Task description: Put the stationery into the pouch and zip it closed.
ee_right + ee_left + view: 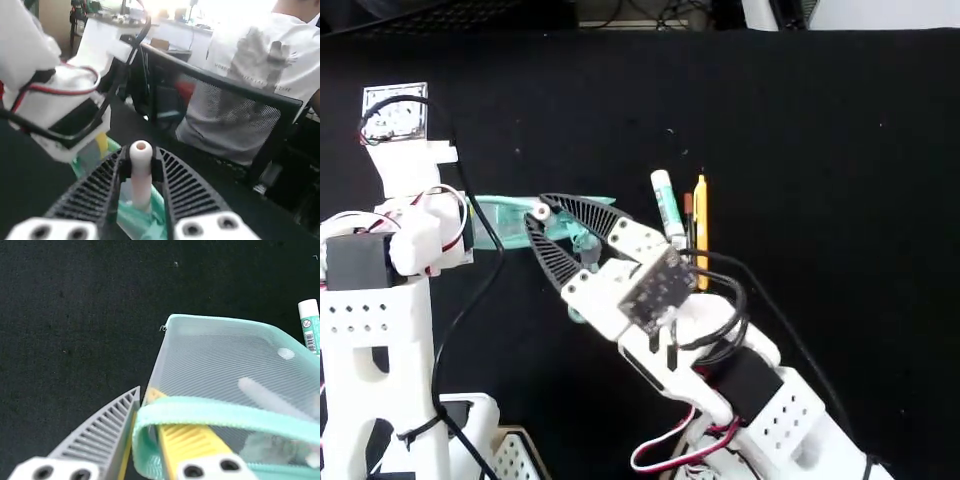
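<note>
Right pincer [140, 153] clamps a white stick [140, 176] at the pouch [225, 360] mouth; left pincer [144, 396] pinches the pouch rim; open table [820, 120] lies beyond

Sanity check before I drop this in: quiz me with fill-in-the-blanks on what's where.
1. The ____ gripper clamps the zipper rim of the mesh pouch.
2. The right gripper holds a white stick over the ____.
3. On the table lie a white tube, a brown pencil and a ____ pen.
Missing words: left; pouch; yellow.
</note>
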